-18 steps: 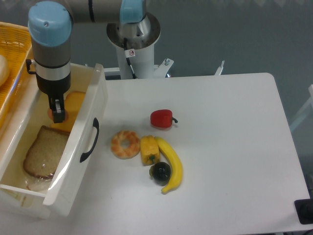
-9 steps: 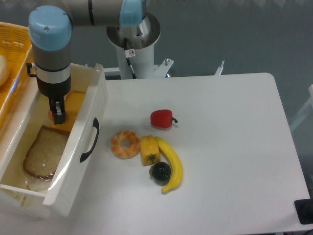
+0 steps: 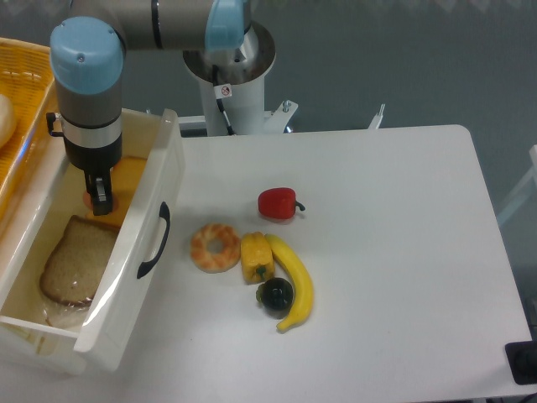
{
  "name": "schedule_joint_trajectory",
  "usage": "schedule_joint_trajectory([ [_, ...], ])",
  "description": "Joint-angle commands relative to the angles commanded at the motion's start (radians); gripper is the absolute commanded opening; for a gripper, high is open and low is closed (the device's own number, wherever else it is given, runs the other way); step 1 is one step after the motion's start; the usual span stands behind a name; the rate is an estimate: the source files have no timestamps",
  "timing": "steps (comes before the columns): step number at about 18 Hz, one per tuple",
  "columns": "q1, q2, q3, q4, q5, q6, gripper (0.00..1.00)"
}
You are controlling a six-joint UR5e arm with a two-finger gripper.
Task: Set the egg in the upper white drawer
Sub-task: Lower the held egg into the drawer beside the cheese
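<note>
The egg [image 3: 87, 200] shows only as a small brownish-pink sliver beside the dark fingers; the rest is hidden by them. My gripper [image 3: 99, 201] points straight down inside the upper white drawer [image 3: 126, 290], which stands pulled open at the left with its curved black handle [image 3: 153, 240] on the front. The gripper is shut on the egg and holds it low over the drawer's back part, next to an orange slab [image 3: 127, 175]. I cannot tell whether the egg touches the drawer floor.
A bread slice [image 3: 71, 262] lies in the drawer's front part. A woven yellow basket [image 3: 25, 75] with a pale bun [image 3: 4, 117] is at far left. On the table lie a red pepper [image 3: 278, 203], a doughnut [image 3: 216, 247], a yellow pepper [image 3: 256, 257], a banana [image 3: 298, 285] and a dark fruit [image 3: 275, 295].
The arm and gripper have shifted slightly lower in the picture, with the egg sliver moving along with the fingers. Nothing else has moved.
</note>
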Motion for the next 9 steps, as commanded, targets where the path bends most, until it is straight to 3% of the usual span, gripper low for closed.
schedule_joint_trajectory([
  [9,-0.005,-0.009,-0.005,-0.003,0.0,0.0,0.27],
])
